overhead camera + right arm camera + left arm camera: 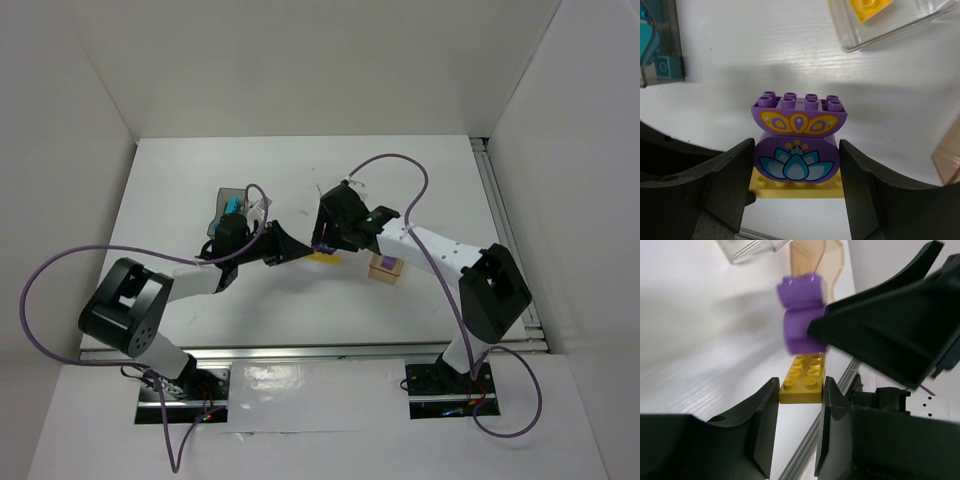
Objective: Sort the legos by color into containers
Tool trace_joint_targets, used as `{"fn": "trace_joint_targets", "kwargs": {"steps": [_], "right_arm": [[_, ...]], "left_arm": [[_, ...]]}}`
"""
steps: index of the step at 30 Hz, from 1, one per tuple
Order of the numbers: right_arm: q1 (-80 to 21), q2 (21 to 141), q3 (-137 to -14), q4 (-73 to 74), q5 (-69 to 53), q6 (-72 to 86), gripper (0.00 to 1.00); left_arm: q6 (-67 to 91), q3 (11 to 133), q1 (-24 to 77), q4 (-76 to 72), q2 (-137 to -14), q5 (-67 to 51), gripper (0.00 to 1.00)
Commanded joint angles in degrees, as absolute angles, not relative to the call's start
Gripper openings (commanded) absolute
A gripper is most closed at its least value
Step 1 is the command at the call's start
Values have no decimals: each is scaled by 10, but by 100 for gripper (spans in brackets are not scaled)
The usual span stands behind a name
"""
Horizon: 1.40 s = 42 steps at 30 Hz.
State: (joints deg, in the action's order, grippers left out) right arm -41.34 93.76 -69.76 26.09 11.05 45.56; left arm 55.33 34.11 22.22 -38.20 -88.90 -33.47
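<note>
The right gripper (797, 167) clamps both sides of the purple brick (798, 122), mostly open. That brick stands on the thin yellow plate (805, 375), which the left gripper (800, 392) pinches, held up above the desk (790, 60).

Through the right wrist camera I see the right gripper (796, 167) with its black fingers (730, 180) pressed against either side of the purple lego (795, 150), a studded piece printed with a lotus, centre frame. Directly under it a yellow plate (795, 191) is held up above the white table (755, 45). Upper right, the clear container (855, 42) holds a yellow lego (867, 7). Upper left, the dark grey container (675, 40) holds teal legos (650, 35). A corner of the tan container (950, 155) shows at the right edge.
</note>
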Motion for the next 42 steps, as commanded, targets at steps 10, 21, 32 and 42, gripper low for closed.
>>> {"fn": "trace_joint_targets", "kwargs": {"steps": [10,21,32,42], "right_arm": [[-369,867,-685,246,160,454,55],[-364,703,-607,325,243,448,57],[-343,673,-635,375,272,437,58],[-338,697,-641,330,208,385,58]], "left_arm": [[437,350,212,-154,-790,-250,0],[395,710,194,19,-928,-216,0],[419,997,238,95,-1188,-181,0],[373,1097,249,176,-1204,-181,84]]}}
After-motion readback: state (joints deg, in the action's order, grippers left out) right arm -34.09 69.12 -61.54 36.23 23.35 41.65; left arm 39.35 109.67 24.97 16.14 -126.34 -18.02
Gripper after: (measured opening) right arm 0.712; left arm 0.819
